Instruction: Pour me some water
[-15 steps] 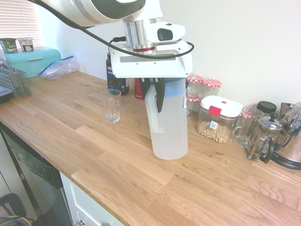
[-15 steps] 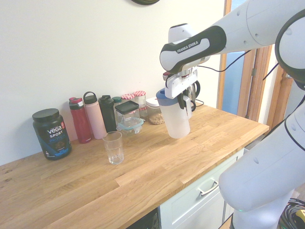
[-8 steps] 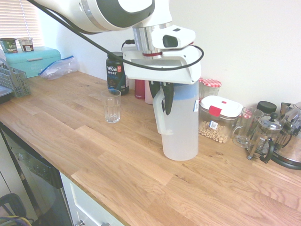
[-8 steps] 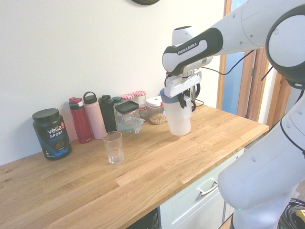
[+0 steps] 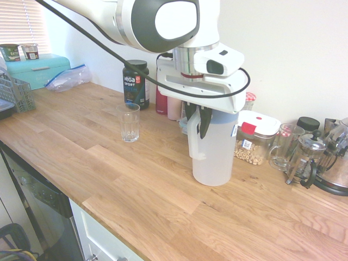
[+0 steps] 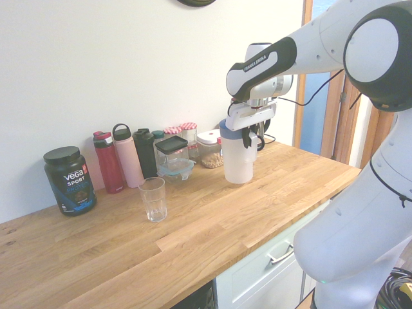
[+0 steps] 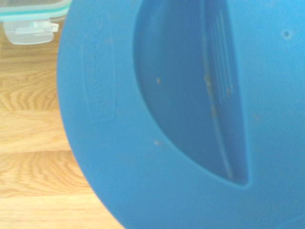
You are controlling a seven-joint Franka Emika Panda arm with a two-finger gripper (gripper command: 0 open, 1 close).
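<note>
A tall frosted-white pitcher (image 5: 213,152) with a blue lid (image 7: 190,119) stands upright, its base at the wooden countertop (image 5: 109,179), close in front of the storage containers. The water (image 5: 211,169) shows only as a faint greyish tone in its lower part. My gripper (image 5: 197,117) comes down from above and is shut on the pitcher's side handle (image 5: 191,138); the same hold on the pitcher (image 6: 237,159) shows from the other side. An empty clear drinking glass (image 5: 129,122) stands apart to the left, also seen as the glass (image 6: 153,199) on the counter.
Along the wall stand a dark Vega tub (image 5: 136,83), several bottles (image 6: 129,164), red-lidded jars (image 6: 187,138) and a lidded container of nuts (image 5: 251,138). A glass mug (image 5: 283,147) and French press (image 5: 304,160) are at right. A teal bread box (image 5: 38,69) sits far left.
The arm has carried the pitcher away from the glass toward the containers at the back and lowered it to the counter. The glass has not moved.
</note>
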